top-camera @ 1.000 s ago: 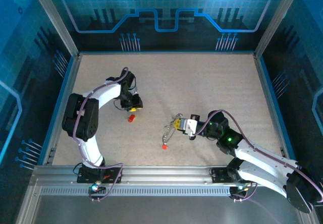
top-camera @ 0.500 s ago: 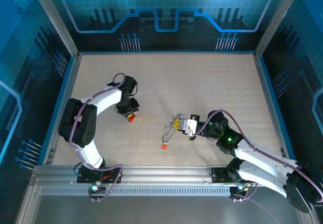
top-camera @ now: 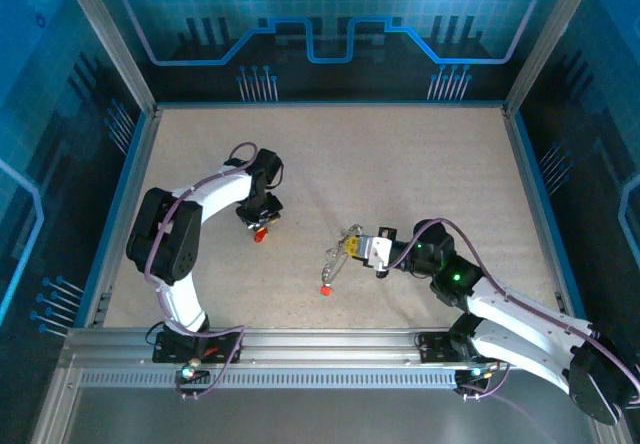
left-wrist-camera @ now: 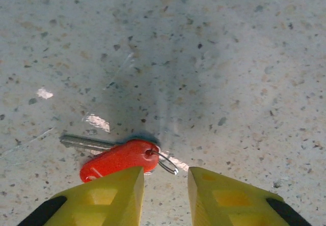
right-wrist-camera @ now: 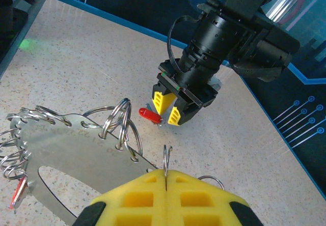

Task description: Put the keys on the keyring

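Note:
A red-headed key [left-wrist-camera: 119,159] with a small wire loop through its head lies flat on the table, also visible as the red key [top-camera: 260,234] and the red key [right-wrist-camera: 149,115]. My left gripper [left-wrist-camera: 165,177] hovers right over it, open, its left finger [left-wrist-camera: 109,190] covering the edge of the red head; nothing is held. My right gripper [right-wrist-camera: 165,174] is shut on a thin wire loop on the rim of the flat grey keyring [right-wrist-camera: 76,154]. The keyring [top-camera: 340,252] is held up over mid-table, with another red key [top-camera: 326,289] at its near end.
Several wire loops [right-wrist-camera: 119,124] stand up from the keyring's rim. The left gripper [right-wrist-camera: 167,108] sits a short way to the left of the keyring. A blue raised border [top-camera: 330,106] and dark and blue patterned walls enclose the speckled table [top-camera: 400,164].
My left gripper has moved down and toward the near side until it sits over the red-headed key, and its wrist has turned a little. The right arm and the keyring have not moved.

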Robot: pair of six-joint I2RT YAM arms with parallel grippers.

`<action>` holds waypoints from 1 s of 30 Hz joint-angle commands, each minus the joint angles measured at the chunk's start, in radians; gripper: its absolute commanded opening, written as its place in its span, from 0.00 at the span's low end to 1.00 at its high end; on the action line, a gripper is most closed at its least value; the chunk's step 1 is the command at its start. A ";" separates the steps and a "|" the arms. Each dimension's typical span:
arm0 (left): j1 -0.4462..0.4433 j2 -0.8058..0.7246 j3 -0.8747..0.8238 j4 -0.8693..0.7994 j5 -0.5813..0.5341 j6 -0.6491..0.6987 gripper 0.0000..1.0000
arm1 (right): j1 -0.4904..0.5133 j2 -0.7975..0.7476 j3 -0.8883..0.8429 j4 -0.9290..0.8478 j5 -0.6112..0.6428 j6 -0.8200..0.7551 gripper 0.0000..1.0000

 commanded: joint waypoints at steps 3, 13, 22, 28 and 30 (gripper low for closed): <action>0.001 0.027 0.032 -0.048 -0.020 -0.082 0.29 | 0.002 -0.027 -0.002 0.018 -0.008 -0.011 0.00; 0.003 0.059 0.050 -0.056 0.006 -0.145 0.27 | 0.002 -0.060 -0.005 -0.001 -0.003 -0.014 0.00; 0.006 0.076 0.060 -0.045 0.003 -0.153 0.27 | 0.003 -0.078 -0.007 -0.009 -0.002 -0.015 0.00; 0.010 0.071 0.073 -0.060 -0.002 -0.152 0.32 | 0.002 -0.084 -0.009 -0.010 -0.003 -0.017 0.00; 0.010 0.066 0.072 -0.055 0.001 -0.154 0.36 | 0.002 -0.083 -0.011 -0.008 -0.003 -0.018 0.00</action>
